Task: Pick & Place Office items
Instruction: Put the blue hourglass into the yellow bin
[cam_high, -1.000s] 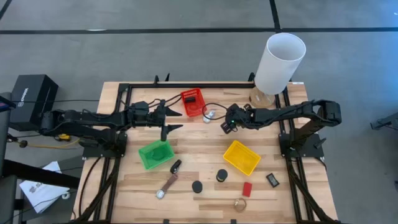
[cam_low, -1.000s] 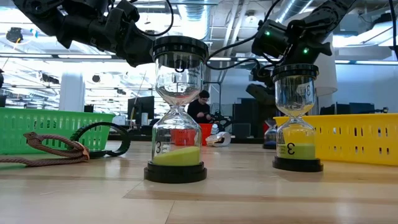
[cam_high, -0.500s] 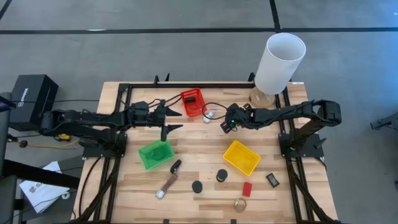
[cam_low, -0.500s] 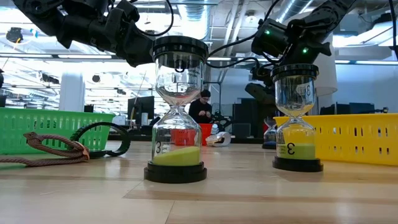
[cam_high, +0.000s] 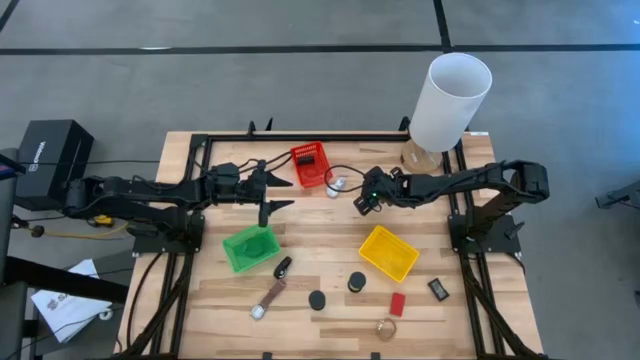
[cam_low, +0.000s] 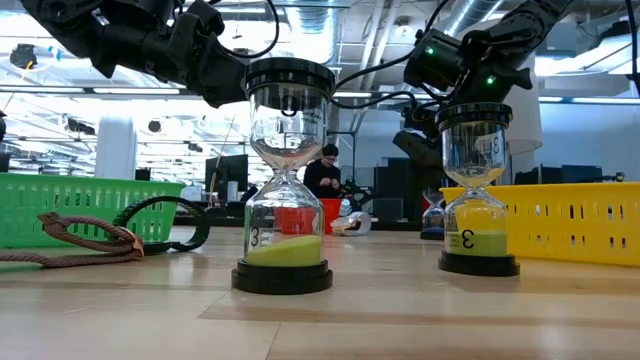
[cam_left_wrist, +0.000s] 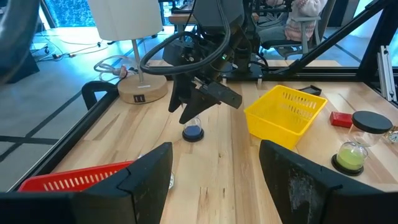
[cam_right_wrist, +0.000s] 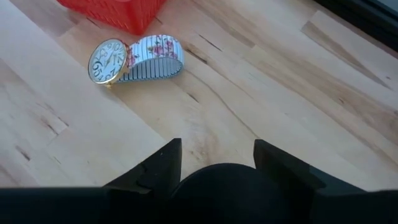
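Observation:
My right gripper (cam_high: 364, 203) is open at mid table. It hovers over a small hourglass with blue sand (cam_left_wrist: 193, 130). The hourglass's black top cap (cam_right_wrist: 230, 186) shows between and below the two fingers, and I see no touch. A gold watch with a flowered band (cam_right_wrist: 134, 59) lies beside the red basket (cam_high: 309, 165). My left gripper (cam_high: 272, 190) is open and empty, above the table left of the red basket. Near the front edge stand two hourglasses with green sand (cam_high: 316, 299) (cam_high: 357, 282). A red block (cam_high: 397, 303), a black clip (cam_high: 438, 289), a brown strap (cam_high: 268, 298) and a gold round piece (cam_high: 386, 327) lie there too.
A green basket (cam_high: 250, 247) and a yellow basket (cam_high: 389, 252) sit at mid table. A tall white cylinder lamp (cam_high: 450, 100) stands at the far right corner. A black metal frame (cam_high: 330, 136) borders the table. A person shows far off in the room (cam_low: 323, 170).

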